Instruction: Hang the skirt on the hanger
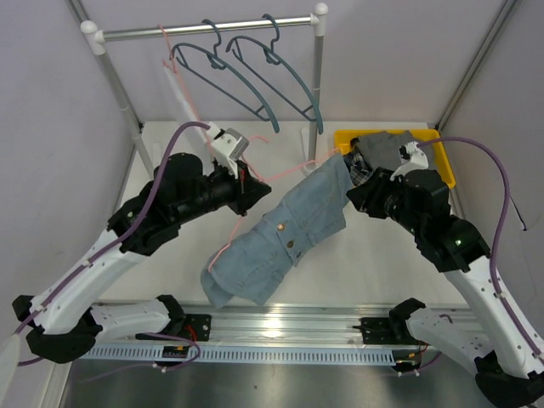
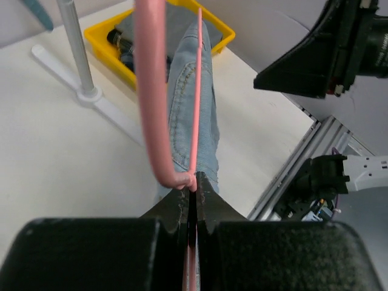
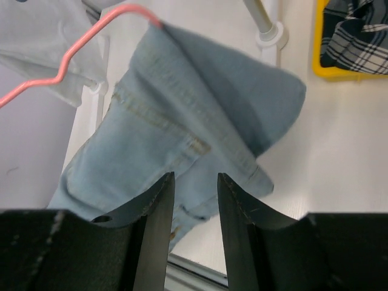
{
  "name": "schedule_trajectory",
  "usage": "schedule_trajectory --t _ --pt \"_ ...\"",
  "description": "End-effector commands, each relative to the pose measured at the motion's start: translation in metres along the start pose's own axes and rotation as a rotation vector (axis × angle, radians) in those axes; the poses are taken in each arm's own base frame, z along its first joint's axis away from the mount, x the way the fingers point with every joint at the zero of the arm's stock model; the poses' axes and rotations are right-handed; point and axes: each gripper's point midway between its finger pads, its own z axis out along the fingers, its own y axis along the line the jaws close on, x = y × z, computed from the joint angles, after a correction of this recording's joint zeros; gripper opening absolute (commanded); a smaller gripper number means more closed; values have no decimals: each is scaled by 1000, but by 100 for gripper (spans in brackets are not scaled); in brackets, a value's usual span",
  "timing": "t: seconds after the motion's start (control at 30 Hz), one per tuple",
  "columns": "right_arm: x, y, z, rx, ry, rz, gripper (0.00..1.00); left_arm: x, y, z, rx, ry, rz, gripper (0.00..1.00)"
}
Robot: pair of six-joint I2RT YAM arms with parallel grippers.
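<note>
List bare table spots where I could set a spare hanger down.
Bare: table between skirt and right arm; near-left patch between left arm and skirt; back strip under the teal hangers. Crowded: centre, skirt with pink hanger, and yellow bin at back right.

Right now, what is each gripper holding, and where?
Left gripper clamps the pink hanger at a bend in its wire. Right gripper is open, holding nothing; the denim skirt hangs beyond it.

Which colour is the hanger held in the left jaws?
Pink. The hanger shows best in the left wrist view.
</note>
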Motion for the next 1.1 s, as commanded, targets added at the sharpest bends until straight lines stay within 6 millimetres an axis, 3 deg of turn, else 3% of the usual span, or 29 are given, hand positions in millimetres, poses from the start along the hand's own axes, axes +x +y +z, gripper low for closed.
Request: schedule_trajectory --t 0.0,0.4,0.6,0.77,1.07 --pt "-8 24 0 -137 30 -17 39 -17 5 -44 -79 -37 -68 0" --pt "1 23 22 -151 82 -7 38 33 37 -111 -288 85 -204 0" --pt "10 36 38 -222 125 -8 39 47 59 -136 -430 84 -258 0" --pt "20 39 49 -221 151 -33 38 58 78 -146 -567 88 -306 0" --pt "24 35 56 -213 161 -42 38 69 91 -151 -663 119 -322 0"
